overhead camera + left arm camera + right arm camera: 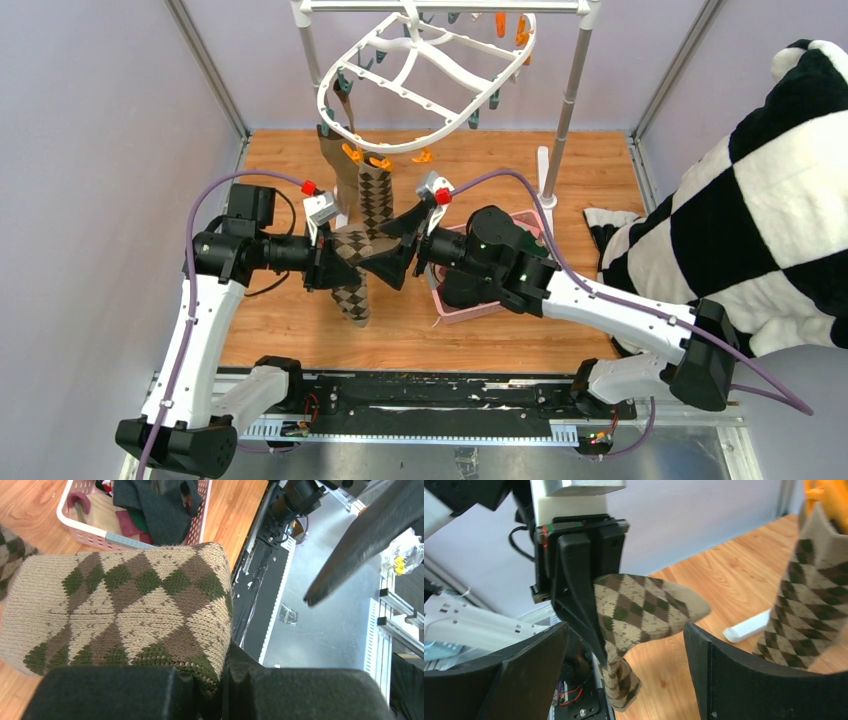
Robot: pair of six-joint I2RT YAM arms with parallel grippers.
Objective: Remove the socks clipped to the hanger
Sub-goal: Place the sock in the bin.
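1. Our left tool (222, 680) pinches the argyle sock (130, 610) at mid-length, above the table (290, 320)
2. Its toe lies between our right tool (624, 630) fingers, which are spread wide
3. We judge the pink basket (460, 312), just right, nearest

Soft, bright light comes from above in all 3 views. Shadows on the wooden table (300, 330) are pale. The argyle sock (125, 610) looks sharp up close. The dark fingers (749, 680) in the right wrist view look a bit blurry.
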